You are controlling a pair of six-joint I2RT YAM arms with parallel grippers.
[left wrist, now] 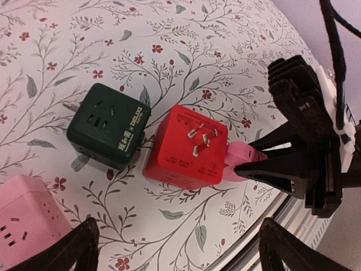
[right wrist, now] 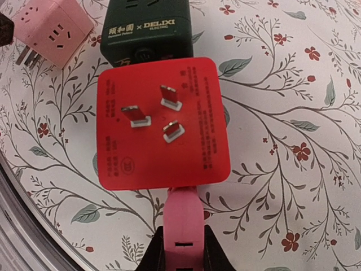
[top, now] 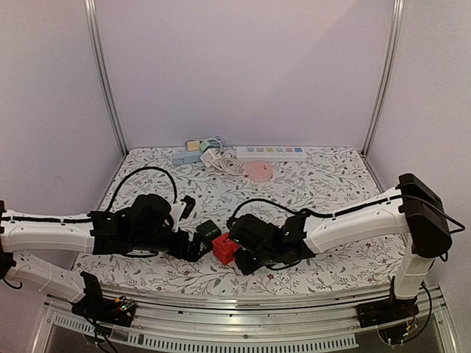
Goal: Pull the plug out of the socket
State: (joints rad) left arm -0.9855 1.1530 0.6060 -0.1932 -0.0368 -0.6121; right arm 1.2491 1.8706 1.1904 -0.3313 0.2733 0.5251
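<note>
The right hand is clamping narrowly on a pink plug, one black finger pressing each of its flat sides. In the right wrist view the plug is sitting at 6 o'clock of a red cube socket, its far end butting against the cube's lower side, so it is not yet free. The red cube is lying on the flowered desk with its own three metal prongs pointing up at the camera. A dark green cube socket is close to the red cube at its 12 o'clock, and a pink cube socket is lying at about 10 o'clock, apart from both.

The left hand is standing wide, holding nothing, with bare desk showing between its fingers; the pink cube is lying just beside its left finger. In the top view, a white power strip is lying along the far edge, at 12 o'clock of both hands.
</note>
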